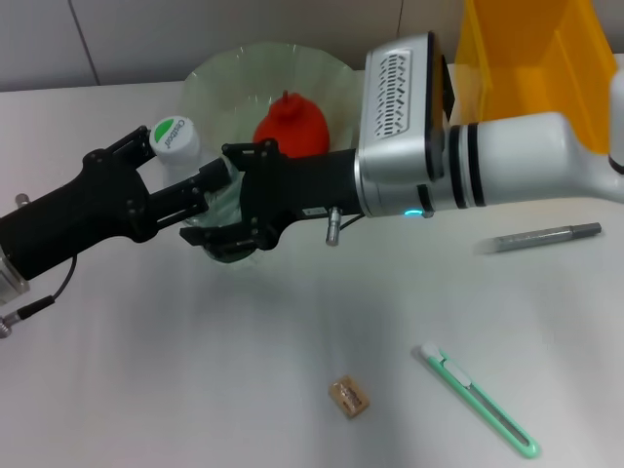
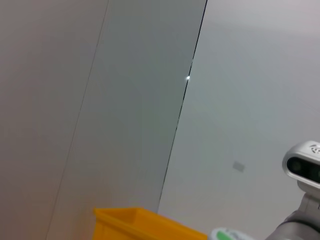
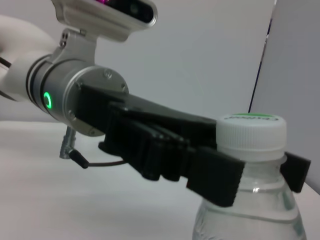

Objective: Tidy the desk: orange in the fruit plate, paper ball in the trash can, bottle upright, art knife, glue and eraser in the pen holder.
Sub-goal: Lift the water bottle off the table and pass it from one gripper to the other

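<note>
The white worktop (image 1: 195,390) carries a green art knife (image 1: 478,398) near its front right and a small tan eraser (image 1: 349,398) just left of it. A grey pen-like stick (image 1: 538,237), possibly the glue, lies farther right. A glass fruit plate (image 1: 224,83) and yellow bin (image 1: 531,58) stand at the back.

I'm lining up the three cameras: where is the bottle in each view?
Head view: the bottle stands left of centre before the fruit plate, its neck between the left gripper fingers, with the right gripper at its body.
Left wrist view: only a sliver of its cap at the lower edge.
Right wrist view: lower right, its neck between the left gripper's fingers.
Shared landmark: the green-and-white cap.
</note>
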You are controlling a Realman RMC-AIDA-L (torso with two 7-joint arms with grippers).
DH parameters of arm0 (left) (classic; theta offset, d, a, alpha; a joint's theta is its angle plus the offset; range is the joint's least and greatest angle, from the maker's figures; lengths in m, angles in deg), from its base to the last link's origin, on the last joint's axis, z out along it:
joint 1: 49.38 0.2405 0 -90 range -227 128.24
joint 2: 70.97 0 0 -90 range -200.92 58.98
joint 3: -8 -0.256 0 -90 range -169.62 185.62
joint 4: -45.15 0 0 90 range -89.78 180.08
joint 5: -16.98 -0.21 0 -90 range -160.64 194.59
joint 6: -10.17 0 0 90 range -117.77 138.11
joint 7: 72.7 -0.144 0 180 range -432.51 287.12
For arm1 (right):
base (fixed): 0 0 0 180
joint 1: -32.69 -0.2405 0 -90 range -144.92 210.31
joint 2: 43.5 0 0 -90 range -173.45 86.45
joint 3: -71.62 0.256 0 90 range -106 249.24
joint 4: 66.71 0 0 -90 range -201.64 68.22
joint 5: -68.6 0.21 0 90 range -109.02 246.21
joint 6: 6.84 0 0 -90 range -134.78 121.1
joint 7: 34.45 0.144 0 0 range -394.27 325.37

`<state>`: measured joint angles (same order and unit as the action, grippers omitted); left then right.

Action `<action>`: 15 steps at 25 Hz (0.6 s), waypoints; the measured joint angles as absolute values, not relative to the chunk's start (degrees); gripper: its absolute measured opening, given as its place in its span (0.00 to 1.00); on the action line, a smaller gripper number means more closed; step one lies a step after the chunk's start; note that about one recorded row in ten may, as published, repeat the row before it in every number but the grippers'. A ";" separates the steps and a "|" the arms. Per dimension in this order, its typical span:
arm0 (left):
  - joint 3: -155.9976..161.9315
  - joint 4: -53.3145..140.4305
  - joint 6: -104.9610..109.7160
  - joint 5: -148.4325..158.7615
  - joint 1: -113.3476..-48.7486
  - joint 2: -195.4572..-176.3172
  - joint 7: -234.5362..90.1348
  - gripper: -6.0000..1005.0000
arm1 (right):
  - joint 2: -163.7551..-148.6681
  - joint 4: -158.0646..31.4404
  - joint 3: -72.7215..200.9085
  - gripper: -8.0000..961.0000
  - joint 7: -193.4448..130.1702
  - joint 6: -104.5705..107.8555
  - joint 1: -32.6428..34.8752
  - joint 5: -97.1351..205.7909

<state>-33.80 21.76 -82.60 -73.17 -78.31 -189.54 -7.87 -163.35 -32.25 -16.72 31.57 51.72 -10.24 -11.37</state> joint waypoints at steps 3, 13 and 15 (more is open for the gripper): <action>-33.94 22.50 -82.64 -72.04 -78.43 -189.58 -9.09 0.84 | -163.38 -33.26 -17.29 0.79 30.69 51.36 -10.63 -10.37; -33.68 24.03 -82.40 -70.77 -78.44 -189.56 -11.37 0.84 | -163.39 -37.07 -18.51 0.79 28.02 51.24 -12.35 -6.42; -33.58 24.09 -82.46 -70.36 -78.24 -189.54 -11.73 0.84 | -163.39 -37.14 -18.46 0.79 27.78 50.86 -12.24 -5.58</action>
